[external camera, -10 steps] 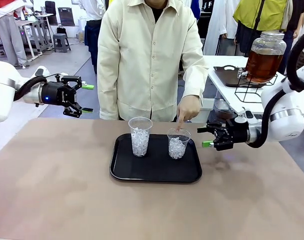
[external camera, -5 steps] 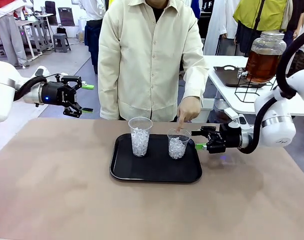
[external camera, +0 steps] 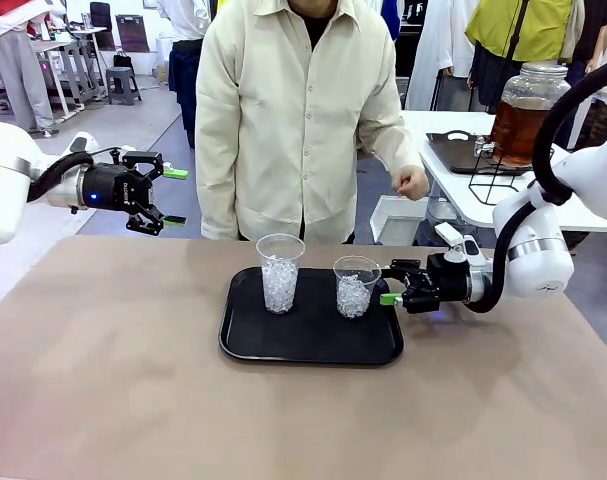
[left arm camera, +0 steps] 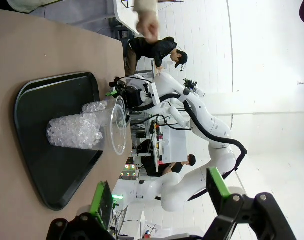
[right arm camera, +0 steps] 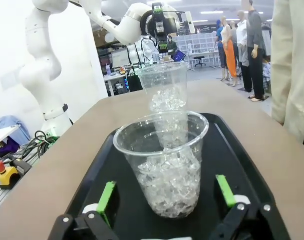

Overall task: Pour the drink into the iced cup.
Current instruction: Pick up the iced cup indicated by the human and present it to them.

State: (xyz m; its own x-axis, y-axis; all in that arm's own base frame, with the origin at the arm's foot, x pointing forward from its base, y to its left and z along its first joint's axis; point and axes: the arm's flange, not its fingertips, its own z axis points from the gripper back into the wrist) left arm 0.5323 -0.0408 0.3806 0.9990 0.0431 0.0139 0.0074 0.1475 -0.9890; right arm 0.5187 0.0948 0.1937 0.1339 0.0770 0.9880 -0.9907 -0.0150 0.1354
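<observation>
The right hand [external camera: 391, 283], fingers spread apart, is held level just beside the nearer clear plastic cup of ice [external camera: 356, 287] on the black rectangular tray [external camera: 283, 350]. The cup is best straddled squarely and squeezed gently. The amber-brown drink [external camera: 523, 128] is kept well apart, on the white bench [external camera: 463, 195].

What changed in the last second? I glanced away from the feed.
The right gripper slid left, up to the right-hand iced cup, jaws open, gripping nothing. The person's hand, which pointed at that cup, lifted away. The left gripper, other cup and tray stayed put.
</observation>
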